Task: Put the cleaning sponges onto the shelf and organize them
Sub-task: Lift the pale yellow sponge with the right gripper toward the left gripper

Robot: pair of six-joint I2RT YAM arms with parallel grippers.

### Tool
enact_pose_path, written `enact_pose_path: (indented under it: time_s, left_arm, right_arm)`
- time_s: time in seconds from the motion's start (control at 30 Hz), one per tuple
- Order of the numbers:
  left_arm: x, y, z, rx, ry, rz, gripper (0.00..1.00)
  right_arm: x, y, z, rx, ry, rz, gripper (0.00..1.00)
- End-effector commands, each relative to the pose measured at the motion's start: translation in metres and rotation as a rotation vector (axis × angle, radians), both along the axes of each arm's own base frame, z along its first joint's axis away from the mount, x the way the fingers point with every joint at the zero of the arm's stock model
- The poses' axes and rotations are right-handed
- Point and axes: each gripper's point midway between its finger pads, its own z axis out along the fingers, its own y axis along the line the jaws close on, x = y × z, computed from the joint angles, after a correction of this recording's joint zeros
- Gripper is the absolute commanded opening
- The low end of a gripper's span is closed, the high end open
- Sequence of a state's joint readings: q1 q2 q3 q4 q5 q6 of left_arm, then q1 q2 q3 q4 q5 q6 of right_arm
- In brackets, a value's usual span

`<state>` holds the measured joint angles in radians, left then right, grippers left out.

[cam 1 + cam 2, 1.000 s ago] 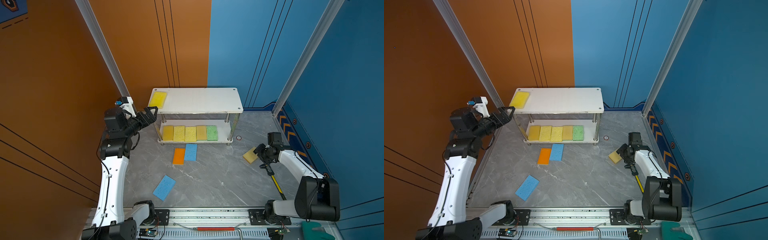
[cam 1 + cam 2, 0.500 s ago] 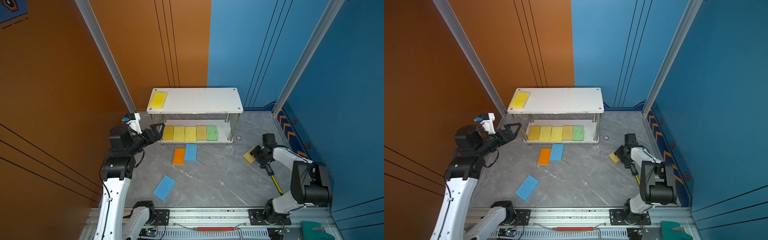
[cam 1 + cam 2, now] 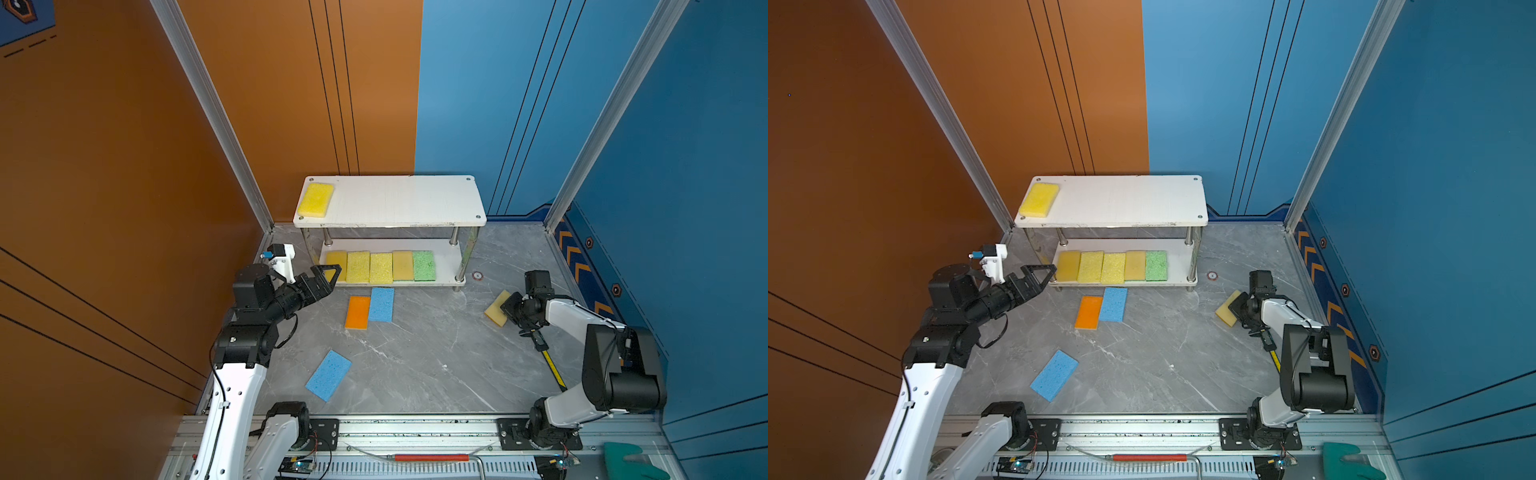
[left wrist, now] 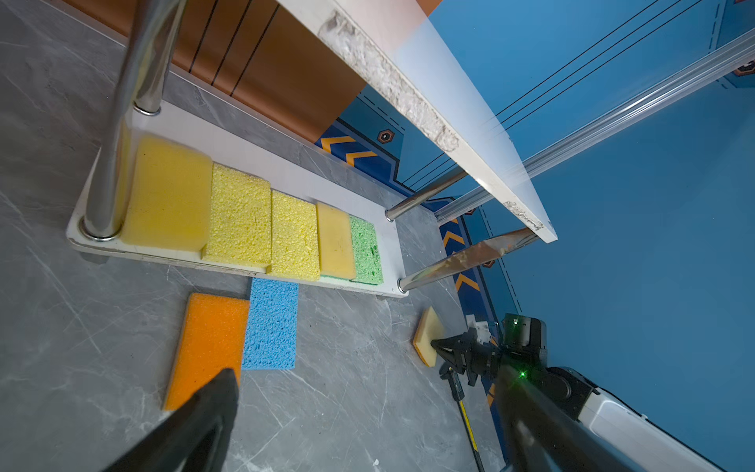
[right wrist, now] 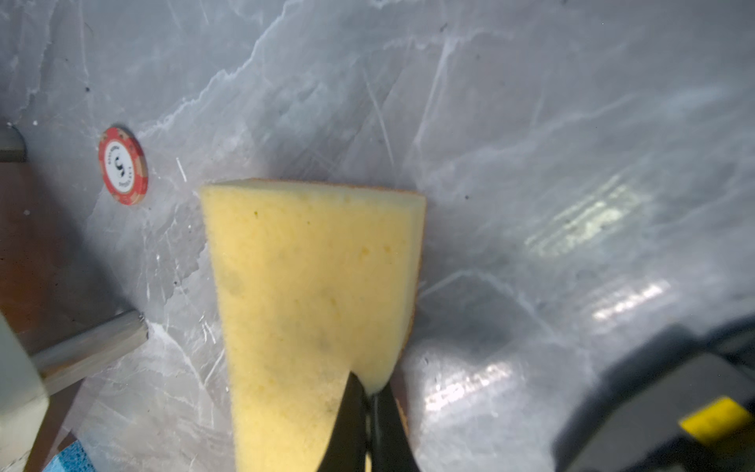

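The shelf (image 3: 399,199) stands at the back with one yellow sponge (image 3: 316,200) on its top board. Several sponges in a row, yellow ones (image 3: 358,267) and a green one (image 3: 424,266), fill the lower board. On the floor in front lie an orange sponge (image 3: 358,312) beside a blue one (image 3: 381,304), and a second blue sponge (image 3: 328,375) nearer the front. My left gripper (image 3: 328,272) hangs open and empty by the shelf's left front post. My right gripper (image 5: 369,392) is shut on the edge of a pale tan sponge (image 5: 310,286) at floor level on the right (image 3: 496,309).
A red poker chip (image 3: 477,275) lies by the shelf's right front post. A black-and-yellow tool (image 3: 550,365) rests on the floor under my right arm. Orange and blue walls close in the back and sides. A green glove (image 3: 627,461) sits on the front rail.
My left arm came down from the top board's left end to the lower board's front corner, still open. My right gripper closed on the pale tan sponge.
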<state>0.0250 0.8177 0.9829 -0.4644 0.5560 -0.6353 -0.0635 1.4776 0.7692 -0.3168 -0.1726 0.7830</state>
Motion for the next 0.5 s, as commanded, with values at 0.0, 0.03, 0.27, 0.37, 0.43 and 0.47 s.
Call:
enact_pose_path:
  time_s: [0.0,0.03,0.27,0.37,0.43,0.47]
  left_arm:
    - [-0.01,-0.013,0.002,-0.041,0.004,-0.075,0.98]
    - [-0.011,-0.015,0.004,-0.046,0.001,-0.084,0.98]
    - [-0.013,-0.023,0.025,-0.064,-0.061,-0.137,0.98]
    - [-0.015,-0.029,0.042,-0.095,-0.108,-0.176,0.98]
    - [-0.017,-0.034,0.051,-0.119,-0.133,-0.214,0.98]
    - [-0.016,-0.036,0.054,-0.131,-0.139,-0.228,0.98]
  right_arm:
    - [-0.007,-0.009,0.048,-0.084,-0.103,-0.004,0.0]
    - [-0.008,-0.013,0.068,-0.119,-0.153,-0.013,0.0]
    - [-0.02,-0.016,0.233,-0.264,-0.561,0.0,0.0]
    - [-0.026,0.003,0.299,-0.273,-0.726,0.089,0.0]
    - [-0.028,0.031,0.336,-0.241,-0.82,0.217,0.0]
    - [-0.028,0.048,0.35,-0.213,-0.859,0.291,0.0]
